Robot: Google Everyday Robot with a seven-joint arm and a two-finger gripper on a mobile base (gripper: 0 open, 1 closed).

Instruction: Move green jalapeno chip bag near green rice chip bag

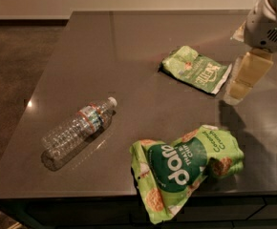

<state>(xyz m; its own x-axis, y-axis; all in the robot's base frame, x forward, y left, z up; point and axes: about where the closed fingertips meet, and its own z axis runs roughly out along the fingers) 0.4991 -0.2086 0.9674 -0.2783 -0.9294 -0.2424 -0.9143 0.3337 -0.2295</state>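
Note:
The green jalapeno chip bag (196, 69) lies flat on the dark table (129, 37), right of centre, with its white block lettering facing up. The green rice chip bag (184, 168) is larger and puffy, with a dark green circle. It lies at the table's front edge, well in front of the jalapeno bag and apart from it. My gripper (242, 80) hangs from the white arm (272, 18) at the right. It is just right of the jalapeno bag's right end, well above the table, and holds nothing that I can see.
A clear plastic water bottle (76, 128) lies on its side at the front left of the table. The table's left edge drops to a brown carpeted floor (14, 70). A wall runs behind the table.

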